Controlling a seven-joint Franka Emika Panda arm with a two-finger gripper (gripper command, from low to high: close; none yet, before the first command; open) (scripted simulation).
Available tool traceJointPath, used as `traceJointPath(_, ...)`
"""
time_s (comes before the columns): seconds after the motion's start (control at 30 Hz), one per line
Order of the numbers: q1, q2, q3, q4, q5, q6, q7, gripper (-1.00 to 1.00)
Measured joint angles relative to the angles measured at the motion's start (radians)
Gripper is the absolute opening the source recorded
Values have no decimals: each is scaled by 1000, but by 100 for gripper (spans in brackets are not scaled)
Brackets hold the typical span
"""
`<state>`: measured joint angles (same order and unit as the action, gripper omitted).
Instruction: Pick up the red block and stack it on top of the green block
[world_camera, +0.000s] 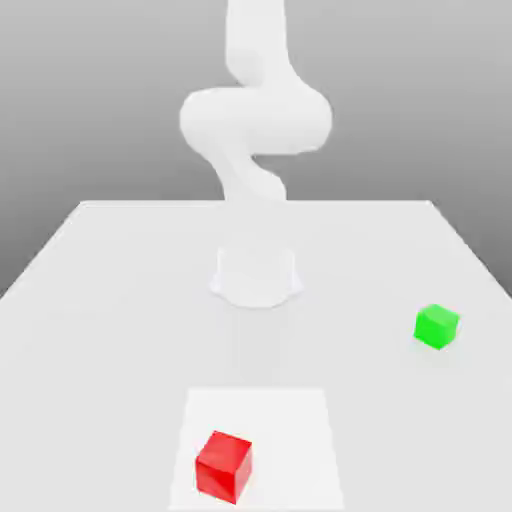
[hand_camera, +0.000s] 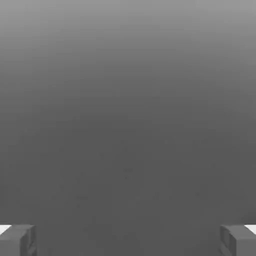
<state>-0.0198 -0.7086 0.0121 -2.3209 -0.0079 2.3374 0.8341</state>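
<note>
Hand (hand_camera: 128, 240) released, nothing between its wide-apart fingers (hand_camera: 17, 240).
On the white desk (world_camera: 100, 300), the red block (world_camera: 223, 465) sits near the front edge, left of centre; the green block (world_camera: 437, 326) lies farther back toward the exterior view's right, well apart.

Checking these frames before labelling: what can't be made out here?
- Arm: exterior view, cut off by the top edge; its pale body blends into the pale table.
- Hand: hand view, fingertips cut off by the bottom edge and corners, wide apart with nothing between them.
- Red block and green block: exterior view, far faces and undersides hidden by the blocks themselves.
</note>
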Motion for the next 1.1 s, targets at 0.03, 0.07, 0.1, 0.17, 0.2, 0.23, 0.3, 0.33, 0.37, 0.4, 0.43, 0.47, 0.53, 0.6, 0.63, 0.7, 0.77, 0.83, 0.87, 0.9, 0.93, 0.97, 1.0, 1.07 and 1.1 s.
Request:
traceJointPath(0.03, -8, 39, 5, -9, -3, 16, 15, 0)
traceJointPath(0.07, -16, 77, 10, -18, -7, 32, 29, 0)
traceJointPath(0.1, -24, 114, 14, -26, -10, 47, 43, 0)
traceJointPath(0.17, -37, 188, 21, -43, -18, 77, 71, 0)
traceJointPath(0.2, -41, 224, 22, -51, -22, 91, 85, 0)
traceJointPath(0.23, -48, 260, 25, -59, -26, 106, 99, 0)
traceJointPath(0.3, -60, 333, 30, -76, -33, 136, 127, 0)
traceJointPath(0.33, -65, 369, 32, -84, -36, 151, 140, 0)
traceJointPath(0.37, -70, 406, 33, -92, -38, 166, 154, 0)
traceJointPath(0.4, -76, 442, 36, -101, -40, 180, 166, 0)
traceJointPath(0.43, -79, 478, 36, -109, -43, 195, 179, 0)
traceJointPath(0.47, -83, 514, 36, -117, -45, 210, 192, 0)
traceJointPath(0.53, -88, 587, 34, -134, -47, 240, 216, 0)
traceJointPath(0.6, -94, 659, 31, -151, -45, 270, 237, 0)
traceJointPath(0.63, -97, 695, 30, -159, -43, 285, 247, 0)
traceJointPath(0.7, -101, 767, 30, -176, -35, 315, 263, 0)
traceJointPath(0.77, -105, 839, 32, -192, -21, 344, 276, 0)
traceJointPath(0.83, -106, 911, 30, -195, -17, 390, 285, 0)
traceJointPath(0.87, -105, 947, 29, -192, -19, 418, 288, 0)
traceJointPath(0.9, -103, 983, 26, -187, -21, 448, 291, 0)
traceJointPath(0.93, -100, 1019, 23, -182, -24, 478, 294, 0)
traceJointPath(0.97, -98, 1055, 19, -177, -28, 507, 297, -100)
traceJointPath(1.0, -98, 1055, 19, -177, -28, 507, 297, -100)
traceJointPath(1.07, -98, 1055, 20, -177, -29, 508, 297, -100)
traceJointPath(1.1, -98, 1055, 20, -177, -29, 508, 298, -100)
